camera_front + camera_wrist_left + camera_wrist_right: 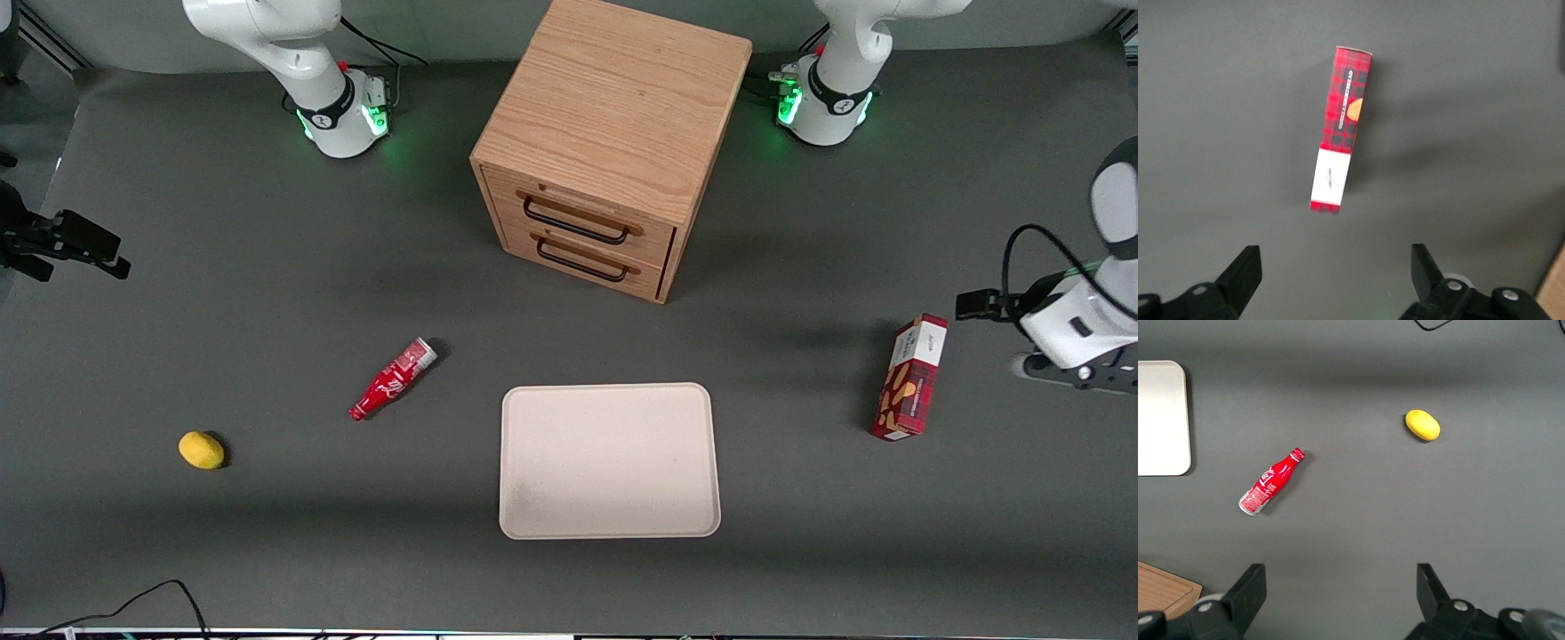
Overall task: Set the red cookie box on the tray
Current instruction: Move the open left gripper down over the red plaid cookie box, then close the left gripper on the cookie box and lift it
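You had the left gripper (1333, 280) hovering above the table with fingers spread wide (gripping nothing), just beside the red cookie box (909, 378), which lay toward the working arm's end, well apart from the tray (609, 460).

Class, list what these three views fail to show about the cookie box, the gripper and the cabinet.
- Red cookie box: the small print on its white panel is too small in the left wrist view.
- Gripper: open; front view's edge cuts off its arm.
- Cabinet: drawers closed, contents hidden.
- Tray: right wrist view's edge cuts it off.
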